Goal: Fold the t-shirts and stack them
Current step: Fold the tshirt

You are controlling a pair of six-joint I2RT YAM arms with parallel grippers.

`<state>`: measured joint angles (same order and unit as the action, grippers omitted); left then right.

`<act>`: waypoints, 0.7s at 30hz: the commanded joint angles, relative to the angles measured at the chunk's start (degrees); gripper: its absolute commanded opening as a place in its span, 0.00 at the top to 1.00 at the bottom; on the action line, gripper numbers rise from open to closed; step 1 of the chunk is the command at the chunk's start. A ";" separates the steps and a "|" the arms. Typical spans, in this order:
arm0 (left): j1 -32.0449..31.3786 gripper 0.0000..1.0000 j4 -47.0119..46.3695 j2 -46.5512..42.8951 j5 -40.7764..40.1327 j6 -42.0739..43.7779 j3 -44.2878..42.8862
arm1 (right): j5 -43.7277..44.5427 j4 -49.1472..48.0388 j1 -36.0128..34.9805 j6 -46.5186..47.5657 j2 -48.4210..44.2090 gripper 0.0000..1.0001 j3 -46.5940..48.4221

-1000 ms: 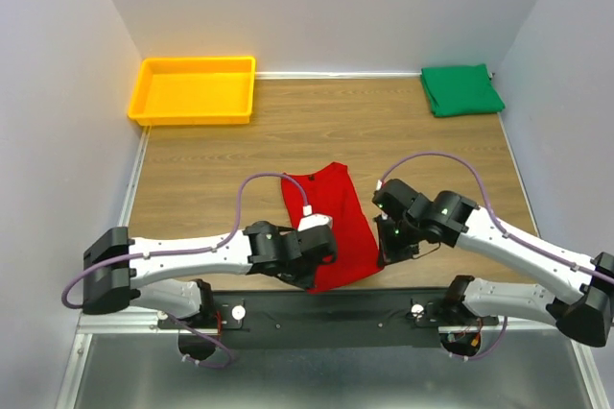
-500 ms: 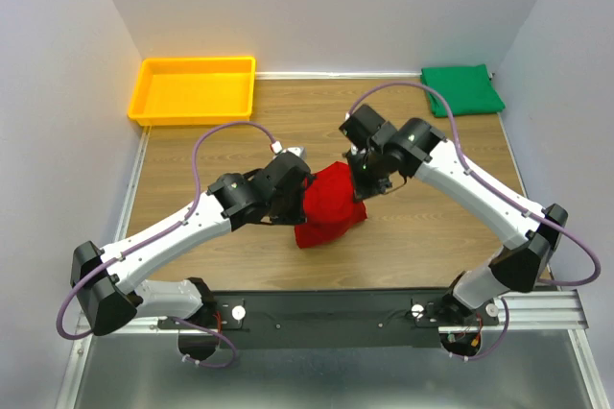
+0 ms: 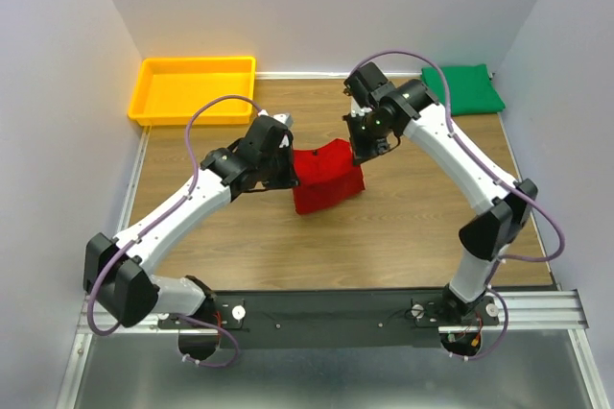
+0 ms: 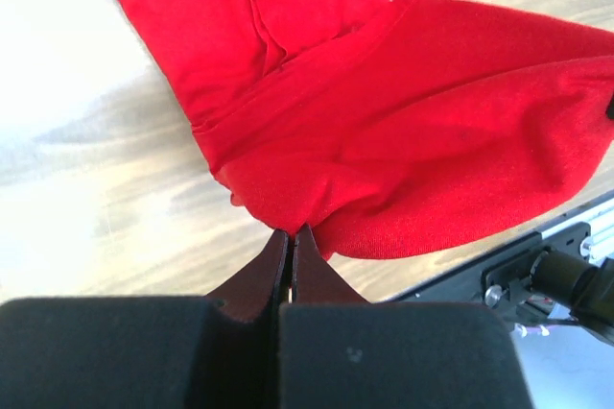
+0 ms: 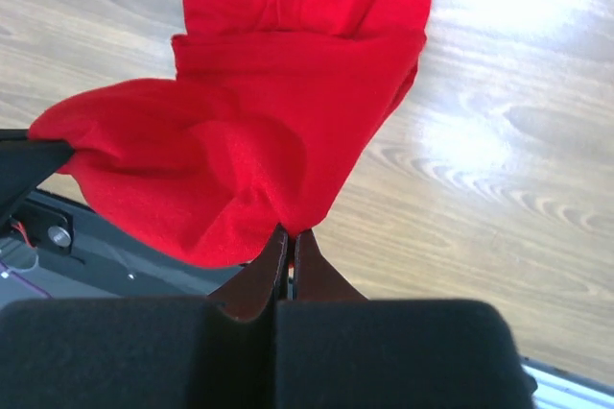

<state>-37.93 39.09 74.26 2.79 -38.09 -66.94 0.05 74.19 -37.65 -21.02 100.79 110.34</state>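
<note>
Both arms swung from near edge out toward far half of worktop [image 3: 413, 227], elbows unfolded. Left gripper [image 3: 286, 156] and right gripper [image 3: 363, 146] carried pinched near corners of red t-shirt [image 3: 326, 179] away from bases. Shirt went from flat spread to lifted, doubled-over bundle, shifted farther.

Yellow tray [image 3: 197, 90] blocks far-left corner; green t-shirt [image 3: 462, 89] far-right; red t-shirt [image 3: 326, 177] mid-table; near-side table [image 3: 288, 246] passable.
</note>
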 commanded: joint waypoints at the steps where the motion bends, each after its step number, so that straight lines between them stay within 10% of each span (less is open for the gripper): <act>1: 3.56 1.00 -4.37 3.25 5.91 4.77 -1.79 | -2.95 1.66 2.92 4.04 3.96 0.99 3.99; 9: 4.01 1.00 -4.37 4.14 8.10 7.06 -2.15 | -7.52 1.57 4.43 5.28 3.11 0.99 1.99; 21: -15.05 1.00 -1.30 -9.47 5.39 -3.64 13.13 | -15.52 -3.62 0.92 2.56 -19.30 0.99 -34.54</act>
<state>-47.40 35.88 69.17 8.19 -36.05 -57.52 -11.25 71.50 -33.89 -17.39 87.92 83.79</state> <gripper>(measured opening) 0.010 0.013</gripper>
